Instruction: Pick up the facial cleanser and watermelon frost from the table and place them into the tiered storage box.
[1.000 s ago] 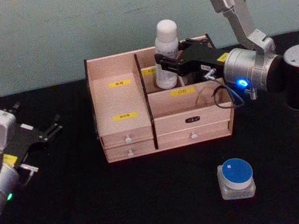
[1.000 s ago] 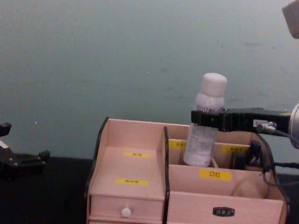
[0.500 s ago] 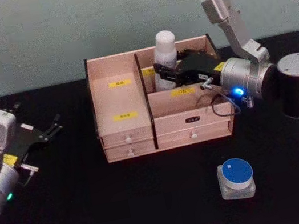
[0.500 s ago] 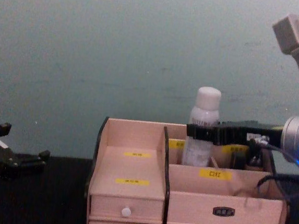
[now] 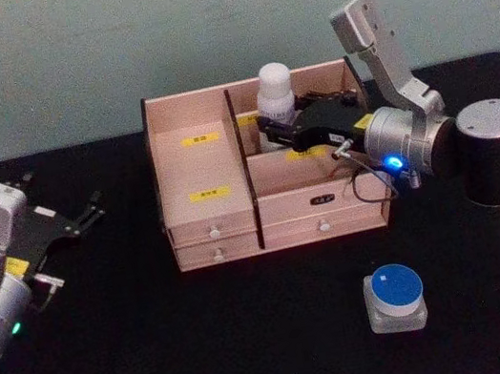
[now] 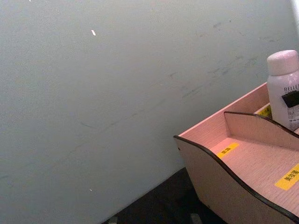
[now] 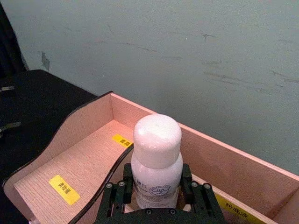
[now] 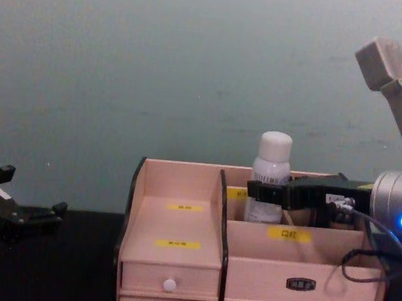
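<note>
The facial cleanser (image 5: 274,93), a tall white bottle with a rounded cap, stands upright in the back right compartment of the tiered storage box (image 5: 204,171). My right gripper (image 5: 270,123) is shut on the bottle's body, reaching over the box from the right; the chest view shows the bottle (image 8: 270,172) sunk low behind the box wall (image 8: 180,226), with the gripper (image 8: 264,191) around it. The right wrist view shows the black fingers (image 7: 119,193) clamping the bottle (image 7: 157,161). The watermelon frost (image 5: 395,297), a squat blue-lidded jar, sits on the table in front of the box. My left gripper (image 5: 90,213) is parked open at the far left.
A black cloth covers the table (image 5: 211,349). The box's left stepped compartment (image 5: 198,167) holds nothing, and drawers with white knobs (image 5: 212,233) face me. A pale green wall (image 5: 107,38) stands close behind the box.
My right gripper has lowered the facial cleanser down into the back right compartment; the bottle sits much deeper now. The left arm and the jar have not moved.
</note>
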